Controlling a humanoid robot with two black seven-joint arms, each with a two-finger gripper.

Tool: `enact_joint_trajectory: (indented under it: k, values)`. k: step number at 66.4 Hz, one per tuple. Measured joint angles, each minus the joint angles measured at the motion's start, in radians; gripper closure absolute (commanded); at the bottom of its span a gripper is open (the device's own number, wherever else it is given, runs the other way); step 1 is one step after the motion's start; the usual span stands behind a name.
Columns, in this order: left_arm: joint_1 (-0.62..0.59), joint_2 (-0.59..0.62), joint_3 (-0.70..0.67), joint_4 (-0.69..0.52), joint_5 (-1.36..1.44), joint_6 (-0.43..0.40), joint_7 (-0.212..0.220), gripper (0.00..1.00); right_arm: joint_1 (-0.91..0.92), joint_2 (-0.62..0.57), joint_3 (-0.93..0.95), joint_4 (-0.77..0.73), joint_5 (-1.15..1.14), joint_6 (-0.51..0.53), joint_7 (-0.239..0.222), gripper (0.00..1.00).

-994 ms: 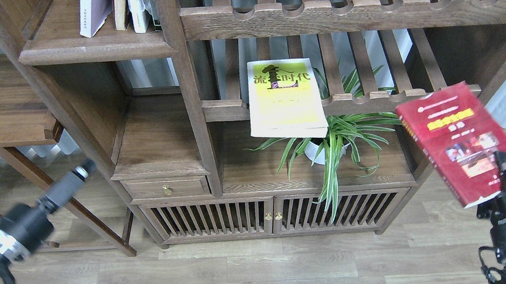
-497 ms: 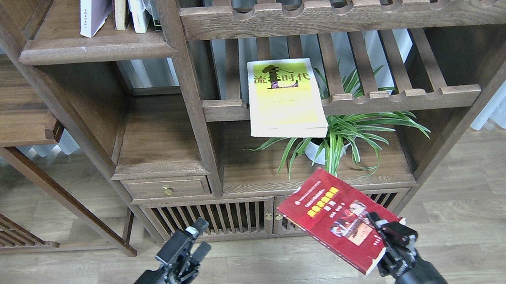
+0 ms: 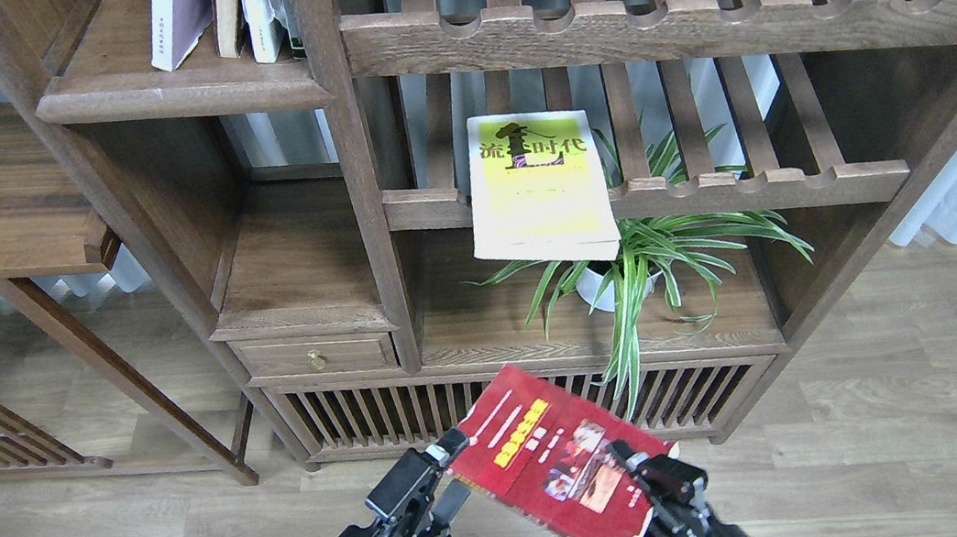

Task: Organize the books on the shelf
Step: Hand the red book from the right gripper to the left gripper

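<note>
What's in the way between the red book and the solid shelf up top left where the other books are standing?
Nothing visible blocks it. The red book, between the right gripper and left gripper, has open air up to the shelf; the standing books fill its right part.

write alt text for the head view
One of two black robot arms holds a red book in front of a dark wooden bookcase: the right gripper clamps its lower right, the left gripper meets its left edge. A yellow book lies on a slatted rack above a potted plant.
</note>
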Motion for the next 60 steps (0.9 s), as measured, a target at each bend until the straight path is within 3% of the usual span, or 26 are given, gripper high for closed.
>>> enact_joint_trajectory:
  k: [23, 30, 45, 60]
  values:
    - [0.035, 0.006, 0.028, 0.016, 0.015, 0.0, 0.0, 0.03, 0.002, 0.004, -0.003, 0.002, -0.007, 0.0, 0.004, 0.95]
    - [0.038, 0.0, 0.032, 0.02, 0.017, 0.0, 0.0, 0.09, 0.001, 0.005, -0.004, 0.008, -0.013, 0.0, 0.004, 0.95]
    - [0.033, -0.029, 0.022, 0.079, 0.018, 0.0, 0.0, 0.39, -0.004, 0.006, -0.023, 0.018, -0.036, 0.0, 0.004, 0.95]
    - [0.028, -0.032, 0.006, 0.109, 0.016, 0.0, 0.003, 0.91, -0.011, 0.005, -0.048, 0.021, -0.049, 0.0, 0.004, 0.95]
